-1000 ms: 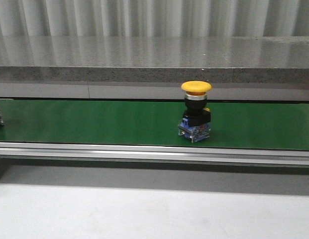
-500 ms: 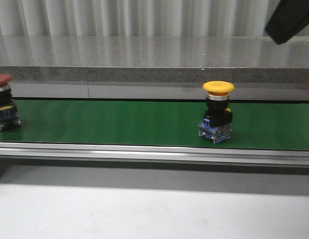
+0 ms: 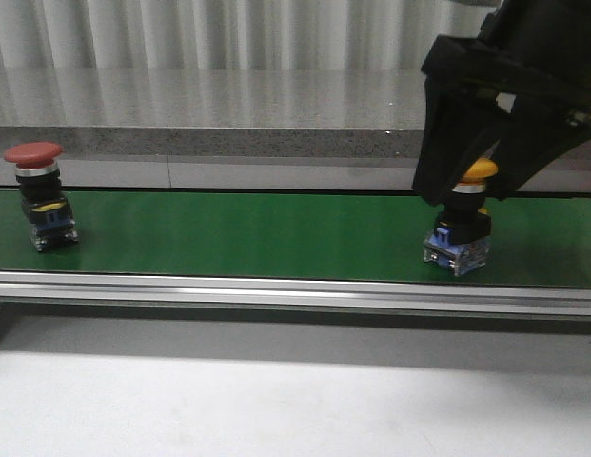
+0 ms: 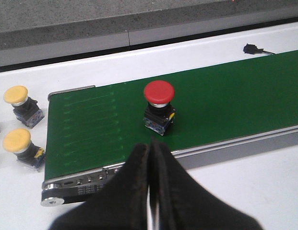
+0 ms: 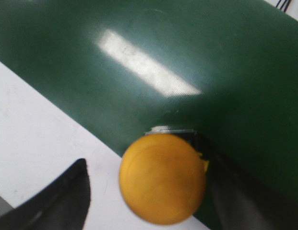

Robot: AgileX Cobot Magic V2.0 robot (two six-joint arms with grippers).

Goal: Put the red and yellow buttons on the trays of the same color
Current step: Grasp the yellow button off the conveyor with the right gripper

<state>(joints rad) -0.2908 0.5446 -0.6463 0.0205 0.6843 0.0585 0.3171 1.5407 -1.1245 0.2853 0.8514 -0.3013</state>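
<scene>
Right gripper (image 3: pixel 471 186) has its jaws wide, straddling the yellow mushroom pushbutton (image 5: pixel 162 178) on the green conveyor belt (image 3: pixel 247 233); the cap sits between the fingers, touching neither as far as I can tell. Looks rigid plastic, light, top-heavy, smooth domed cap likely slippery, so better to grip the black collar under the cap. Left gripper (image 4: pixel 151 182) jaws pressed together, empty; red mushroom pushbutton (image 4: pixel 159 106) well beyond and below its tips
</scene>
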